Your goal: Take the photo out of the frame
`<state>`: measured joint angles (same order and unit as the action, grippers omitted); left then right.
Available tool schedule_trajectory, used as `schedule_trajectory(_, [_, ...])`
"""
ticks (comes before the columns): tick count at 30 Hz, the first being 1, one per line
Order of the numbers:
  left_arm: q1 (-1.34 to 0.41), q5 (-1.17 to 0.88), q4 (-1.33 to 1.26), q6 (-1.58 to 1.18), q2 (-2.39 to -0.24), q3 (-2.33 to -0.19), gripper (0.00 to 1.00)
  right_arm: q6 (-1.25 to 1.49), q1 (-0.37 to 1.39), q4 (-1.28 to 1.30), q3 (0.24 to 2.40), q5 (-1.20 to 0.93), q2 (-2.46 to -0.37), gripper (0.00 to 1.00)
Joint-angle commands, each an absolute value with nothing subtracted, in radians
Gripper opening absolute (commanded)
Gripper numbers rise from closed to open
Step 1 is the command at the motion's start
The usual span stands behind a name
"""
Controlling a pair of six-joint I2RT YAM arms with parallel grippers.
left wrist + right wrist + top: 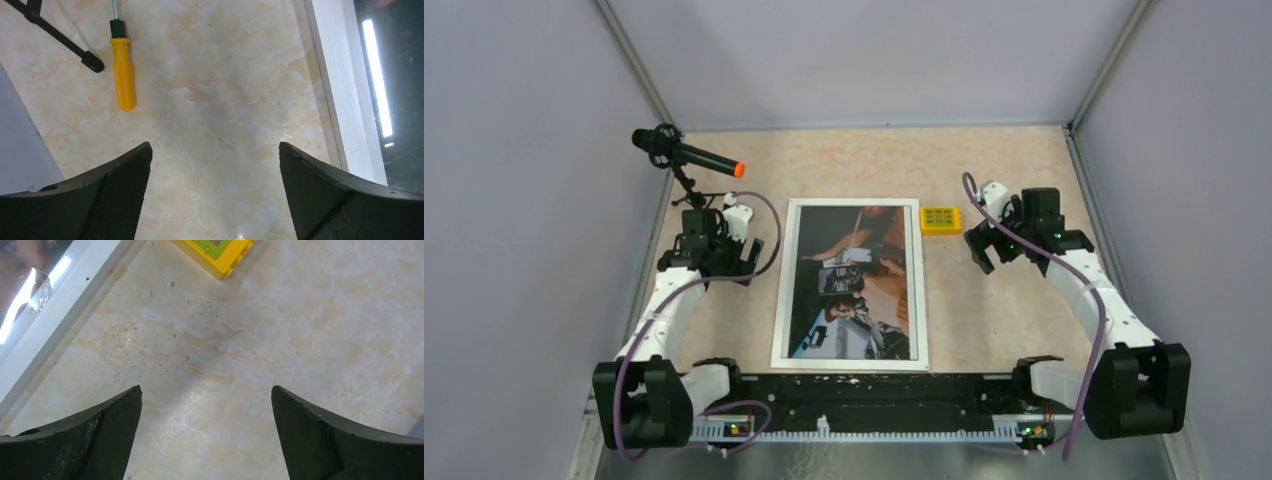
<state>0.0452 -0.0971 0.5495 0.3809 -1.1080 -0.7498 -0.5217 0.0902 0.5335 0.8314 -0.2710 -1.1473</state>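
Observation:
The frame (781,290), with a thin white border, lies flat, face up, in the middle of the table. Inside it sits the photo (856,280), a dark glossy collage with orange-brown and bluish patches. My left gripper (746,262) hangs open just left of the frame. In the left wrist view its jaws (215,150) stand wide over bare table, the frame's white border (337,90) to their right. My right gripper (982,252) is open to the right of the frame. The right wrist view shows that gripper (206,390) empty, the frame's edge (55,315) at upper left.
A small yellow block (941,219) (220,252) lies by the frame's far right corner. A yellow-handled screwdriver (123,70) rests left of the frame. A microphone on a small tripod (686,157) stands at the far left. Grey walls enclose the table.

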Motion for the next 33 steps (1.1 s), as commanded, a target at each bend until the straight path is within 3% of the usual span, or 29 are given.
schedule_trajectory(1, [0.040, -0.223, 0.562, 0.449, -1.099, -0.760, 0.99, -0.549, 0.113, 0.513, 0.843, -0.302, -1.163, 0.99])
schedule_trajectory(12, [-0.039, -0.392, 0.422, 0.332, -1.232, -0.781, 0.99, -0.515, 0.152, 0.542, 0.903, -0.216, -1.256, 0.99])
schedule_trajectory(17, [-0.134, -0.366, 0.358, 0.269, -1.302, -0.763, 0.98, -0.539, 0.151, 0.596, 0.926, -0.242, -1.264, 0.99])
schedule_trajectory(30, [-0.209, -0.256, 0.294, 0.148, -1.478, -0.783, 0.70, -0.597, 0.097, 0.752, 1.004, -0.275, -1.290, 0.99])
schedule_trajectory(33, [-0.258, -0.258, 0.296, 0.159, -1.534, -0.805, 0.58, -0.607, 0.056, 0.762, 1.011, -0.287, -1.288, 0.99])
